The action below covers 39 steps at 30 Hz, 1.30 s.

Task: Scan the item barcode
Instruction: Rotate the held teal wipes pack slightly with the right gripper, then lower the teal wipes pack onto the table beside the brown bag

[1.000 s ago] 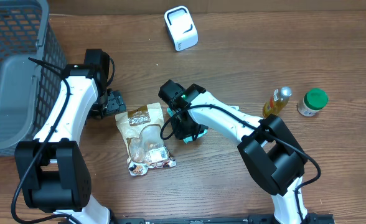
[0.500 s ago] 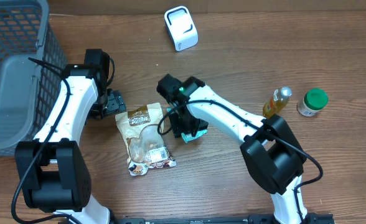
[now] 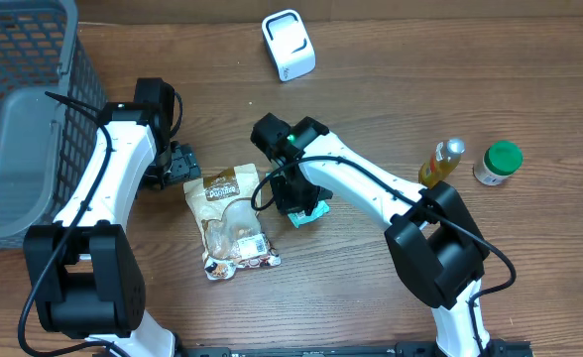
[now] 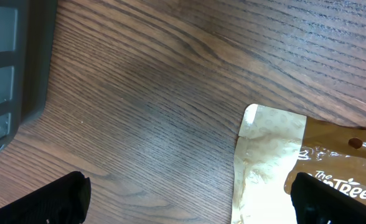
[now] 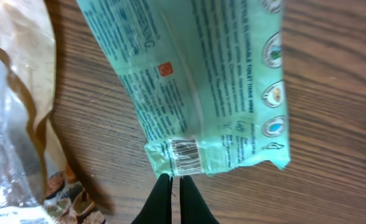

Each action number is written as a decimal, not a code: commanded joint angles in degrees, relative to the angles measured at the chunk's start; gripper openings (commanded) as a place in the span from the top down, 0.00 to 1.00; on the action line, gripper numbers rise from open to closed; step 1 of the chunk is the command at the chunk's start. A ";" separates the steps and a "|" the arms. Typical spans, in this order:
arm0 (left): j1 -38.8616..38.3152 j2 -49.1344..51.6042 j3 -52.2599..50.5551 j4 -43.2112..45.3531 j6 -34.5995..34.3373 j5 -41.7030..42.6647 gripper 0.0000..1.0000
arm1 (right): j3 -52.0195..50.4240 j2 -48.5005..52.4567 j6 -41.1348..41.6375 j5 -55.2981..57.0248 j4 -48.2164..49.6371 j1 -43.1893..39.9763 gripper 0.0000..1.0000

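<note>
A green packet (image 5: 208, 74) lies flat on the wooden table, its barcode (image 5: 184, 157) printed on the bottom seam. My right gripper (image 5: 175, 180) is shut, its fingertips pinched together at the very edge of that seam, just under the barcode. From overhead, the right gripper (image 3: 291, 193) hides most of the green packet (image 3: 311, 214). A brown snack bag (image 3: 232, 220) lies to the left of it. My left gripper (image 4: 189, 205) hangs open and empty over the table at the brown snack bag's (image 4: 276, 155) top corner. A white scanner (image 3: 289, 45) stands at the back.
A grey mesh basket (image 3: 14, 119) fills the left side. An oil bottle (image 3: 441, 163) and a green-lidded jar (image 3: 497, 164) stand on the right. The brown snack bag (image 5: 15, 112) lies close to the left of my right gripper.
The right gripper's jaws have closed at the green packet's seam, and that arm has risen slightly. The left arm has not moved.
</note>
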 commanded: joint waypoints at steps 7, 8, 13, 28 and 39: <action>0.20 0.61 0.02 0.07 -0.39 -1.16 0.01 | -7.43 0.37 1.73 -2.25 7.04 0.09 0.96; 0.20 0.61 0.02 0.07 -0.39 -1.18 0.00 | -8.07 0.37 1.75 -3.06 8.07 0.09 0.96; 0.20 0.61 0.02 0.07 -0.39 -1.16 0.00 | -10.38 0.37 1.75 -10.43 13.00 0.09 0.96; 0.20 0.61 0.02 0.07 -0.39 -1.16 0.00 | -0.22 0.33 -0.68 -11.43 6.91 -0.37 0.96; 0.20 0.61 0.02 0.07 -0.39 -1.16 0.00 | 4.24 0.37 -1.88 -5.40 16.13 -0.37 0.96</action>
